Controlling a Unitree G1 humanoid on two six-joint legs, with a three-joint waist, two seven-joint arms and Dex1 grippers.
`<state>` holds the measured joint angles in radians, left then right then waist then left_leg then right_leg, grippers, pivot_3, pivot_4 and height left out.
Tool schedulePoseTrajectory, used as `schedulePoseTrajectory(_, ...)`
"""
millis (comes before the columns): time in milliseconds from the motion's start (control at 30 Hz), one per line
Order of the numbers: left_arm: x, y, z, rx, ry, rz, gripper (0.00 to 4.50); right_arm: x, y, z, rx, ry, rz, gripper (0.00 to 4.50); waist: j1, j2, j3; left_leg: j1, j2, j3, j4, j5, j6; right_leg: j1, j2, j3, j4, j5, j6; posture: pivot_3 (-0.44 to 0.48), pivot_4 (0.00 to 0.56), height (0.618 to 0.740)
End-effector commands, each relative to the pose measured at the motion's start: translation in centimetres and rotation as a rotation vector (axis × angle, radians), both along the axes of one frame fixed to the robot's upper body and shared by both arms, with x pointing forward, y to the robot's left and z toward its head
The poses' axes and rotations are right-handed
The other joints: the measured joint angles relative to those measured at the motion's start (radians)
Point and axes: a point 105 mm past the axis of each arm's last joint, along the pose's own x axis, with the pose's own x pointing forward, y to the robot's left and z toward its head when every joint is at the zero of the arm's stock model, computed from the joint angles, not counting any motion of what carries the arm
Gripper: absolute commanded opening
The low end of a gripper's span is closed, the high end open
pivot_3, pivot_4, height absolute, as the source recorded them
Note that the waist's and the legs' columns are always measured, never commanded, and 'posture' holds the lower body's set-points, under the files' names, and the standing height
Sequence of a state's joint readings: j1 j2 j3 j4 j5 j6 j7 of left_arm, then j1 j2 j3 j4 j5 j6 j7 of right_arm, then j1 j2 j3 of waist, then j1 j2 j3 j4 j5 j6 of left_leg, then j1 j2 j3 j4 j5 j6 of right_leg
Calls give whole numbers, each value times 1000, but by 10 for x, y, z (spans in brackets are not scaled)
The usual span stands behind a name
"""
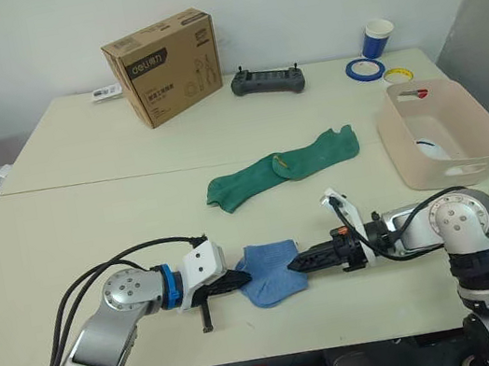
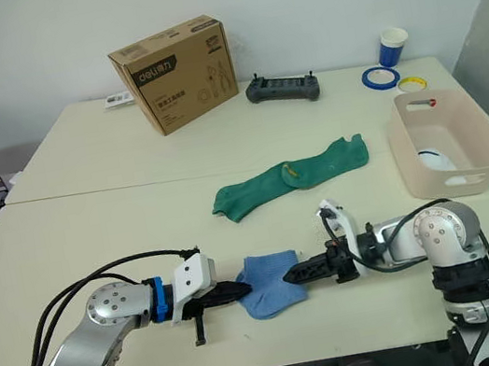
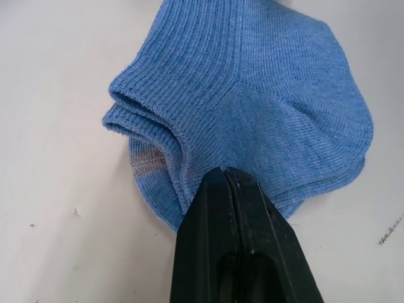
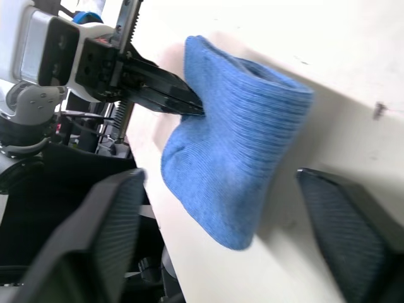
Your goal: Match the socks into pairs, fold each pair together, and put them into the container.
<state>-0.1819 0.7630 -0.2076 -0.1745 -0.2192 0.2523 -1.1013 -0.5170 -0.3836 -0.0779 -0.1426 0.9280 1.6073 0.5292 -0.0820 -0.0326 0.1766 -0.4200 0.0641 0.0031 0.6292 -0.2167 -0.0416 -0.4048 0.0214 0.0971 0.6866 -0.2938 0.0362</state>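
— Pinching what with the left gripper (image 3: 222, 180)?
— Folded light blue pair (image 1: 272, 271), fingers clamped on its edge, near the table's front edge (image 1: 346, 331).
— And the right gripper (image 1: 295, 265)?
— Spread wide at the pair's other side.
— Elsewhere?
— Dark green socks (image 1: 282, 168) lying mid-table; pink container (image 1: 482, 133) far right.

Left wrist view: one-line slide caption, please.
Left gripper shut on the edge of the folded light blue socks lying on the table.
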Motion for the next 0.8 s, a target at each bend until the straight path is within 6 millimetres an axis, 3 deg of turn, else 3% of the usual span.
schedulePoseTrajectory(33, -2, 9, -14, 61, 39, 15, 0, 6, -10, 4, 16, 11, -37, 4474, 0, 0, 0, 0, 0, 0, 0, 0, 0, 0, 0, 0, 0, 0, 0, 0, 150, 740)
schedulePoseTrajectory(167, -3, 12, -17, 81, 38, 3, 0, 7, -10, -12, -23, 59, -58, 4474, 0, 0, 0, 0, 0, 0, 0, 0, 0, 0, 0, 0, 0, 0, 0, 0, 150, 740)
schedulePoseTrajectory(467, -2, 13, -14, 77, 35, -1, 0, -4, 45, -18, 80, 146, 47, 4474, -7, 0, -2, 3, 1, -1, 0, 0, 0, 0, 1, 0, 3, 0, 0, 0, 150, 740)
schedulePoseTrajectory(633, -2, 13, -13, 76, 31, 2, 0, 1, 55, -12, 142, 161, 33, 4474, -7, 0, -2, 3, 0, 0, 0, 0, 0, 0, 1, 1, 2, 0, 0, 0, 150, 740)
schedulePoseTrajectory(800, -2, 13, -13, 73, 30, 5, 0, 6, 52, -7, 158, 158, 17, 4474, -6, 0, -2, 3, 0, 0, -1, 0, 0, 0, 1, 1, 2, 0, 0, 0, 150, 740)
